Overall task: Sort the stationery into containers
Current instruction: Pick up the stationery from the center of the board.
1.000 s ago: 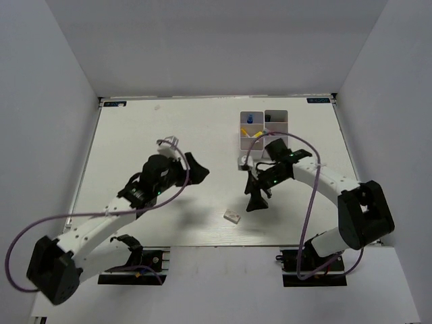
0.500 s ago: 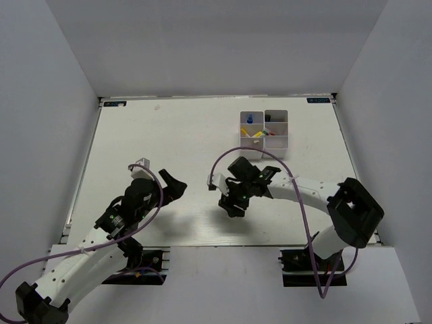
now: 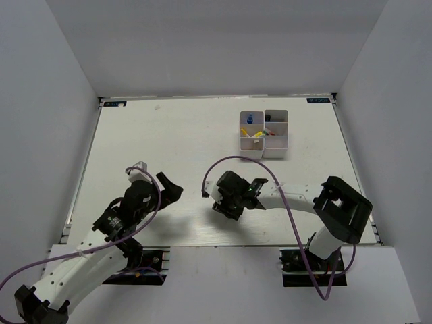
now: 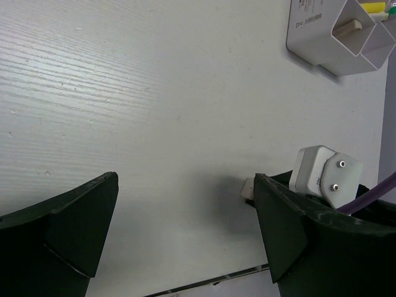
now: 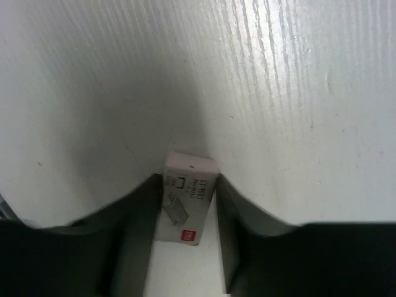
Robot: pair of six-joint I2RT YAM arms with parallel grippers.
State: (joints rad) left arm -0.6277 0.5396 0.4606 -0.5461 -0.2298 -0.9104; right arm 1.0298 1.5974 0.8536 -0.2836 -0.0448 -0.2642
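A small white eraser block [image 5: 185,207] with printed markings and a red logo lies on the table between the two fingers of my right gripper [image 5: 187,185]. Both fingers press against its sides. From above, the right gripper [image 3: 226,204] is low over the near middle of the table and hides the eraser. The white containers [image 3: 251,152] stand at the far right-centre and hold a blue-capped bottle [image 3: 249,119] and yellow and red pieces. My left gripper [image 3: 169,188] hovers at the near left, wide open and holding nothing [image 4: 185,180].
The containers' wall with a label [image 4: 312,31] shows in the upper right corner of the left wrist view. The right arm's purple cable [image 3: 223,164] loops above the table. The table's near edge [image 3: 223,244] runs on the near side of both grippers.
My right gripper moved left and toward the near edge, came down over the eraser and closed onto it. The left arm pulled back toward its base, still open.
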